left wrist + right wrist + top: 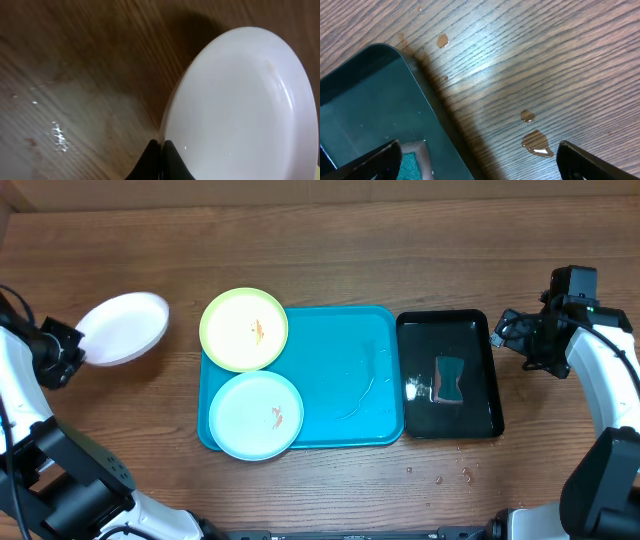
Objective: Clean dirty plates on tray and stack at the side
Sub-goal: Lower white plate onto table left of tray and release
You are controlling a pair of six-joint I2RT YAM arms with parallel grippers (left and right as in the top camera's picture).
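1. Plates: the white plate (122,328) is off the tray (350,350), at the upper left of the overhead frame, over bare worktop (400,240).
2. Left fingers (152,152) are closed, pinching the white plate's rim at the bottom centre of the left wrist frame.
3. Yellow-green plate (244,329) sits at the tray's upper left corner, overhanging the rim, with a small orange-red smear on it.
4. Light blue plate (256,415) lies at the tray's lower left corner, just below the yellow-green one, also smeared.
5. Right fingers (380,160) stand wide open and hold nothing, above the corner of the black tray (450,375), right of centre.
6. Sponge (449,379) lies in the black tray.
7. Droplets (535,142) dot the worktop beside it.
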